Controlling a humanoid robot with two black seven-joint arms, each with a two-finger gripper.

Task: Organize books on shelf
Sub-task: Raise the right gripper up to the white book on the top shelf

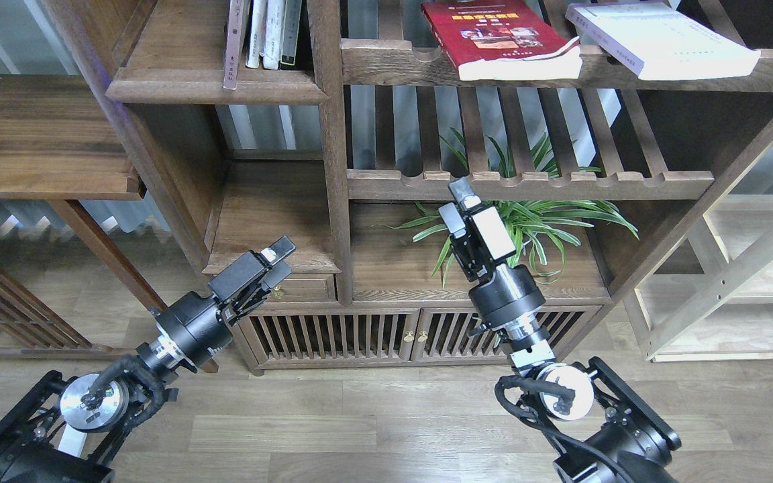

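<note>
The bright red book lies flat on the upper slatted rack, its near end hanging over the front rail. The white book lies flat to its right on the same rack. A brownish book stands upright on the shelf at the top left, beside thin white and dark-spined books. My left gripper is open and holds nothing, low in front of the small drawer. My right gripper is open with nothing in it, just under the lower slatted rack and well below the red book.
A potted spider plant stands on the cabinet top behind my right gripper. The lower slatted rack spans above it. A pale wood unit stands at right. A dark side shelf juts at left.
</note>
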